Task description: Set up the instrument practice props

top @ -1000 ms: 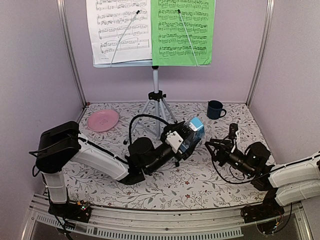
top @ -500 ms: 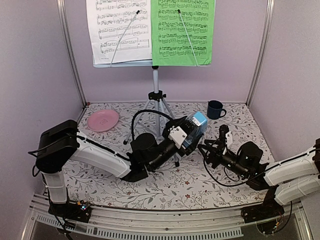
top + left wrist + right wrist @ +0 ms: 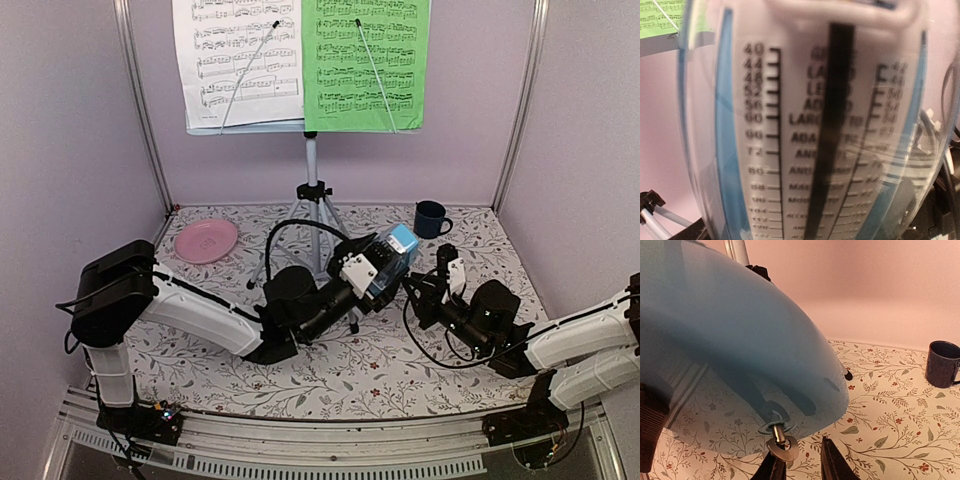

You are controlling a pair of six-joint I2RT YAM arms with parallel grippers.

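metronome (image 3: 397, 256): held off the table (image 3: 350, 370), mid-scene, just right of the tripod (image 3: 313, 215), winding key (image 3: 781, 446) toward the right arm | left gripper (image 3: 385, 270): clamped across its body | right gripper (image 3: 802, 465): jaws narrow, gap empty, key over one finger | risk: off-centre closing shoves the key, so the metronome twists loose and drops.

A robot lab booth: plain lilac walls (image 3: 70, 120), aluminium corner posts (image 3: 140, 110), floral-covered surface (image 3: 380, 370), metal mounting rail (image 3: 330, 455) along the bottom.
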